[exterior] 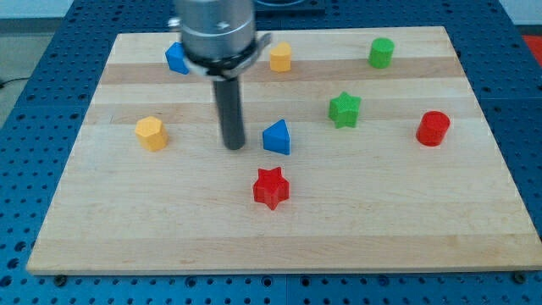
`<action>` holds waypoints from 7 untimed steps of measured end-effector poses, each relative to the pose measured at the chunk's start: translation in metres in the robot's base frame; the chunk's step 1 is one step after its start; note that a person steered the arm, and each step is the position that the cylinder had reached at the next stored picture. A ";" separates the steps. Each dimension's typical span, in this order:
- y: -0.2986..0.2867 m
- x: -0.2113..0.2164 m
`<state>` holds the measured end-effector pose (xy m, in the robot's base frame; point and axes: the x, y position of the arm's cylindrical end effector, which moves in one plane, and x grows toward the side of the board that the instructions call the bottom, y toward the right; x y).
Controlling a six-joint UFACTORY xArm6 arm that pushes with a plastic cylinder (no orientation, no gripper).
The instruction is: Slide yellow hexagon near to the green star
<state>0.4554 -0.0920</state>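
Red star (271, 187) near the view's bottom; blue triangle (277, 137) above it; red cylinder (433, 128) right; green cylinder (381, 52) top.

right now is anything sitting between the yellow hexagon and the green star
Yes. The blue triangle block lies roughly on the line from the yellow hexagon to the green star; my tip stands there too, just left of it.

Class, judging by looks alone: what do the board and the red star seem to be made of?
Board: probably wood, pale and matte, with grain lines and plank-like strips showing. Red star: likely plastic or painted wood; uniform red, smooth faces, no grain visible.
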 end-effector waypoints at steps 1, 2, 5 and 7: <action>-0.084 0.004; -0.142 -0.003; -0.014 -0.033; -0.060 -0.041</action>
<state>0.4144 -0.1516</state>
